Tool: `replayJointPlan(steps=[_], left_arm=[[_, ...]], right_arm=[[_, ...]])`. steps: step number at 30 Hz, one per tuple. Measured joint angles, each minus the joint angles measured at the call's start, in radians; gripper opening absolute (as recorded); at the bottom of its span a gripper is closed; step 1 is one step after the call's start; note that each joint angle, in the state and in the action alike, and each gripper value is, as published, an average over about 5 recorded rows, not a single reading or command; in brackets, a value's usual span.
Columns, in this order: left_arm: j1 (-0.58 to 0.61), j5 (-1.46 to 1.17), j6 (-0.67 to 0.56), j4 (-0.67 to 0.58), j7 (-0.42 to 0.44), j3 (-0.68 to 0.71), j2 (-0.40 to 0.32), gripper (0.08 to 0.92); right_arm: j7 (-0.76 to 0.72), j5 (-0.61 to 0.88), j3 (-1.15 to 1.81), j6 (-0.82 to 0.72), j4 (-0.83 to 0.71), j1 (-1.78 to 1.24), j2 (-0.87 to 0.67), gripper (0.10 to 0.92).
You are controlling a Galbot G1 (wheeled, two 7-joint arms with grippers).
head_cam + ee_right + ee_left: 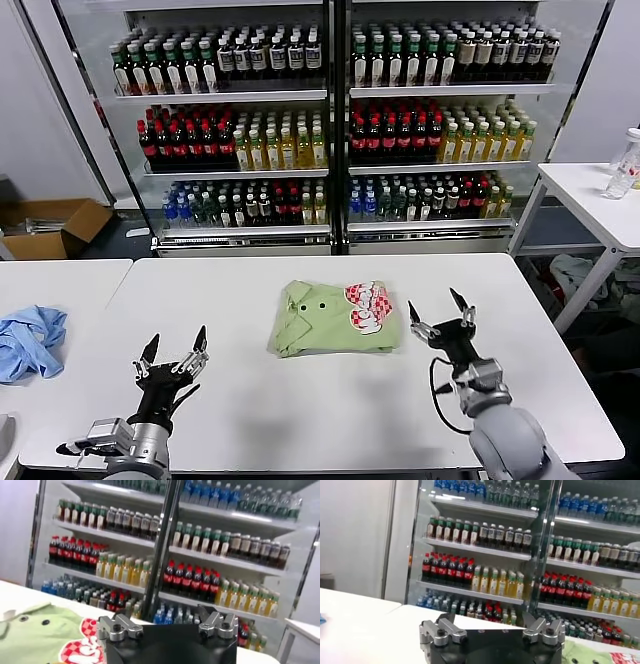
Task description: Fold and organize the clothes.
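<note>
The clothes are one light green shirt (318, 322), folded into a small rectangle in the middle of the white table (300, 410). Its collar and dark buttons face up, and the red-and-white checkered print (368, 304) is on its right part. My right gripper (433, 302) is raised just right of the shirt, fingers spread wide and holding nothing. In the right wrist view the shirt (35, 637) lies beside the open right gripper (167, 617). My left gripper (177, 338) hovers open over the table's front left, well away from the shirt. A corner of the shirt (590, 655) shows past the left gripper (489, 622).
A crumpled light blue cloth (30, 340) lies on the neighbouring table at the left. Glass-door coolers full of bottles (330, 120) stand behind the table. A cardboard box (50, 225) sits on the floor at the far left. A side table (590, 195) with a bottle (624, 168) stands at the right.
</note>
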Motion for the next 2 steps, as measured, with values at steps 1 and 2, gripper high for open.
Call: replayJointPlan(steps=[1,2], left_arm=[[0.003,0.002,0.0,-0.003,0.001,0.0,-0.001,0.822],[0.007,0.003,-0.001,-0.007,0.003,-0.001,-0.002,0.822]], right_arm=[[0.0,-0.003,0.006,0.005,0.007,-0.011,0.0,0.822],[0.0,-0.006,0.011,0.01,0.014,-0.021,0.0,0.822]])
